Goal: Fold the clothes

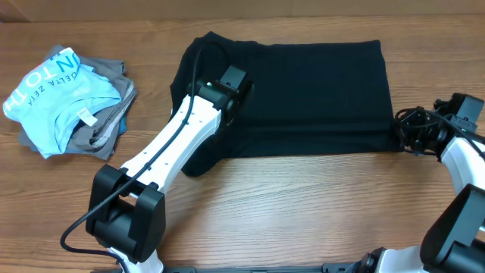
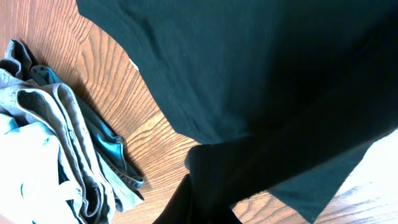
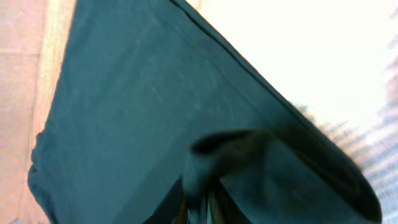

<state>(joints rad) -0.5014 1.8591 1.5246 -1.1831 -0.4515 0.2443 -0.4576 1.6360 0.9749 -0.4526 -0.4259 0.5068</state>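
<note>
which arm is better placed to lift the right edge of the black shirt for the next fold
The right, likely. The right gripper sits at the right edge of the black shirt; the left gripper is over the left part, far from that edge.

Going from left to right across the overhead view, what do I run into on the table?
Pile of clothes → black garment → right gripper. The left arm lies over the garment, so it is left out.
</note>
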